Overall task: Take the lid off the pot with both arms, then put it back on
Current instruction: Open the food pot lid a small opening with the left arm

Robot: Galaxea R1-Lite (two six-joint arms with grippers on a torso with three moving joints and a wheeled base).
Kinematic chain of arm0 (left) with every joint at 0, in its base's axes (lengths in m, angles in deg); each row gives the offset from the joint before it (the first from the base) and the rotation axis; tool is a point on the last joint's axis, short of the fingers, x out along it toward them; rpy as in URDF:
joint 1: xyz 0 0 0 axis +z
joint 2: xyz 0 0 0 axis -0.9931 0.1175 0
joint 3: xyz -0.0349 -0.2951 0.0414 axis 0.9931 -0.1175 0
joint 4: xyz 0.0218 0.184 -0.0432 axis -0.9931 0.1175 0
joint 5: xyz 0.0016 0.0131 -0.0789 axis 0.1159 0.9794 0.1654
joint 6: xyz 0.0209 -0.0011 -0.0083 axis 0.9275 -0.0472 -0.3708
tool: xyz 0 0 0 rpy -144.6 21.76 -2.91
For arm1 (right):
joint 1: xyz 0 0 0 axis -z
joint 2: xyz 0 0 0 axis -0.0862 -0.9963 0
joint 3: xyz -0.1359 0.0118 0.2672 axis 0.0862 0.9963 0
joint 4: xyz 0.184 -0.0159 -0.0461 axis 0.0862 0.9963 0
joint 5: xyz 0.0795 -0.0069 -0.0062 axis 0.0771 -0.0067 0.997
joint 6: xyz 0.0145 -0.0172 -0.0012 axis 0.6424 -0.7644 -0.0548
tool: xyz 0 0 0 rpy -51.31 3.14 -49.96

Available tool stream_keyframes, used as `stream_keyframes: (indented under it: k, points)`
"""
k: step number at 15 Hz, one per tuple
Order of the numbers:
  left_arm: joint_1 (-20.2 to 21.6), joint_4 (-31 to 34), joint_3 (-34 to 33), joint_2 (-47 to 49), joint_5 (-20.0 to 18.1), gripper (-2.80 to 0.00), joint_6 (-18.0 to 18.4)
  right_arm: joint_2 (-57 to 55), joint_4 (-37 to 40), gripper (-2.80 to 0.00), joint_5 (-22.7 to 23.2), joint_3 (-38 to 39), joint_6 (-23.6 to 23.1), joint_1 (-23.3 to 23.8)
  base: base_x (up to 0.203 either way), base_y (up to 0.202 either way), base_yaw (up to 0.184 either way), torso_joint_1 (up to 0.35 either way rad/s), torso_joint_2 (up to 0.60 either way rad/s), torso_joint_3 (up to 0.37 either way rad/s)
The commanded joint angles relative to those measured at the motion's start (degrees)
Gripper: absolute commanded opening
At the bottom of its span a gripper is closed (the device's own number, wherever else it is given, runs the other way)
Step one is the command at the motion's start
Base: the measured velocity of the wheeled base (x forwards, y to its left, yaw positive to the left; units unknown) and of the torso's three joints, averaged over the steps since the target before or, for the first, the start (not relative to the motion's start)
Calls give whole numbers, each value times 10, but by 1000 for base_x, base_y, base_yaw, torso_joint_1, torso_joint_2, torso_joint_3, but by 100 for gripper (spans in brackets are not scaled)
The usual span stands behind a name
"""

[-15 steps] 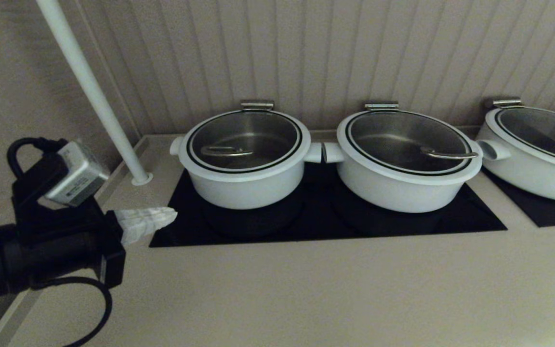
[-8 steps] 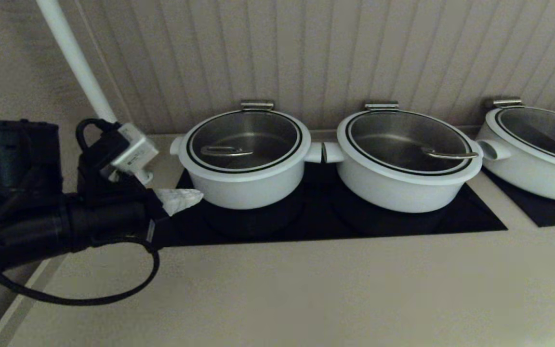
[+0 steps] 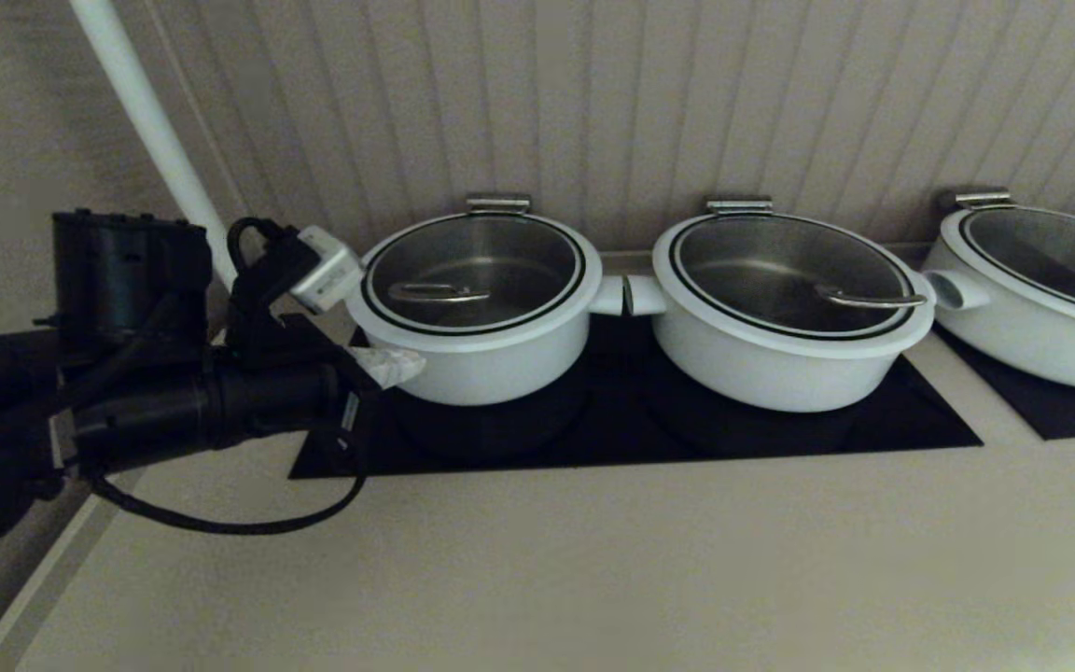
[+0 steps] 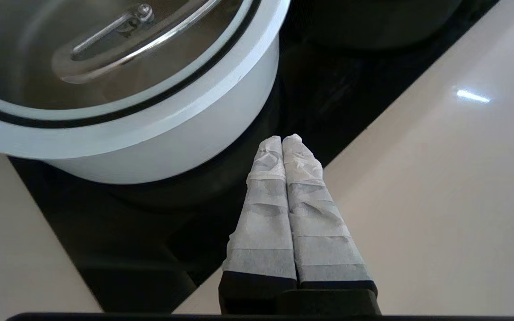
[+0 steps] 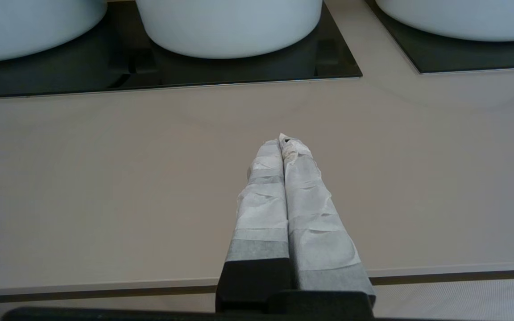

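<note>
Your left gripper [image 3: 402,367] is hovering at the near-left side of the pot [image 3: 477,359], its white taped fingers [image 4: 279,196] pressed together with nothing between them. In the left wrist view the fingertips are pointing at the pot's lower wall and are close to it; you cannot tell whether they are touching. The pot is sitting on the left half of the black cooktop [image 3: 780,425], at the far side of the beige counter [image 3: 640,560]. The lid [image 3: 472,271] is resting closed on the pot, its steel bar handle [image 3: 435,293] lying toward the left of the glass. A wider white pot [image 3: 785,359] is standing just to the right, the two pots' stub handles nearly meeting. Your right gripper [image 5: 286,145] is showing only in its own wrist view, fingers pressed together and empty, hanging over the near edge of the counter, well apart from the pots.
</note>
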Motion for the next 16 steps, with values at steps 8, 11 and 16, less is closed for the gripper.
stream_keyframes:
  k: [8,11,16]
  points:
    - [0,-101,-1,70,37,-280,-19,0,0,-280,0,0,0,0,0,0,0,0,0,0]
    - [0,-102,11,83,39,-280,-20,0,0,-280,0,0,0,0,0,0,0,0,0,0]
    - [0,-102,59,101,49,-280,-30,0,0,-280,0,0,0,0,0,0,0,0,0,0]
